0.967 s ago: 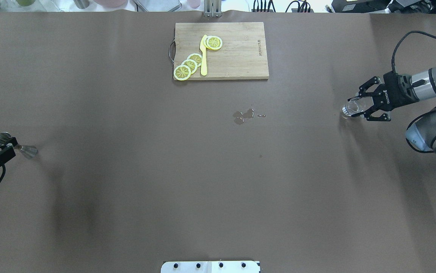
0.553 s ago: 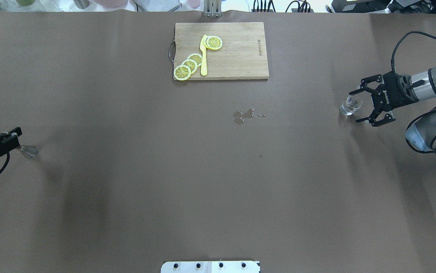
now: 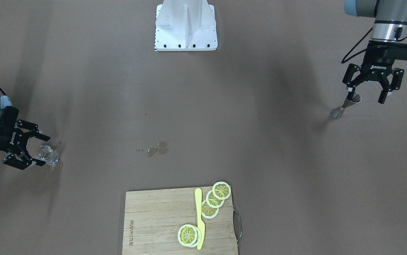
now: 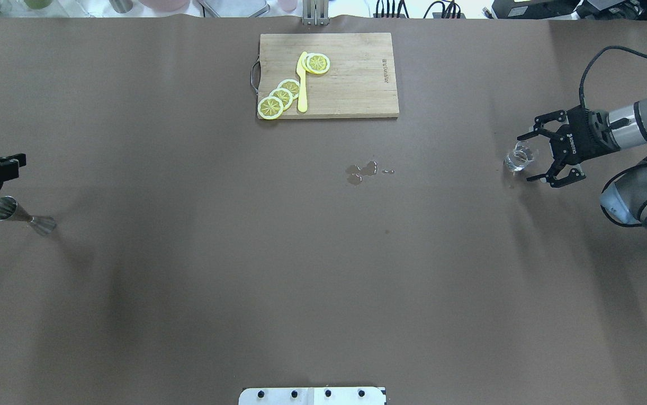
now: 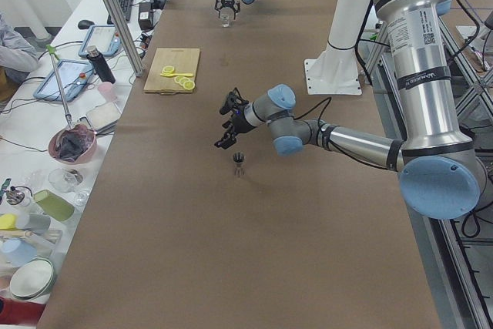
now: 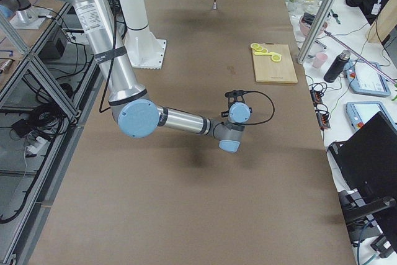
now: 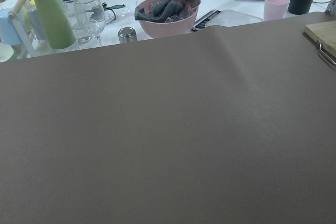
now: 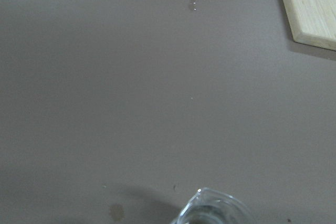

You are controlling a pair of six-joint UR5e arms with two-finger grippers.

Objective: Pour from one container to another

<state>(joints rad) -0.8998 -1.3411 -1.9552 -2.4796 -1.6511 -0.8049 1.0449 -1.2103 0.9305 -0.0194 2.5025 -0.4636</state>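
The clear glass tumbler (image 4: 519, 157) stands upright on the brown table at the right, also seen in the front view (image 3: 46, 154) and at the bottom edge of the right wrist view (image 8: 215, 209). My right gripper (image 4: 528, 158) is open, with a finger on either side of the tumbler and neither touching it. The steel jigger (image 4: 22, 216) stands alone at the far left, its hourglass shape plain in the front view (image 3: 345, 106). My left gripper (image 3: 366, 95) hangs open just above and behind the jigger, holding nothing.
A wooden cutting board (image 4: 351, 84) with lemon slices (image 4: 280, 97) and a yellow knife (image 4: 302, 84) lies at the far middle. A small puddle (image 4: 364, 170) wets the table centre. Cups, a pink bowl (image 7: 165, 14) and bottles crowd the far edge beyond the table.
My left gripper drew back and up from the jigger. My right gripper opened off the tumbler, which went from tilted to upright on the table.
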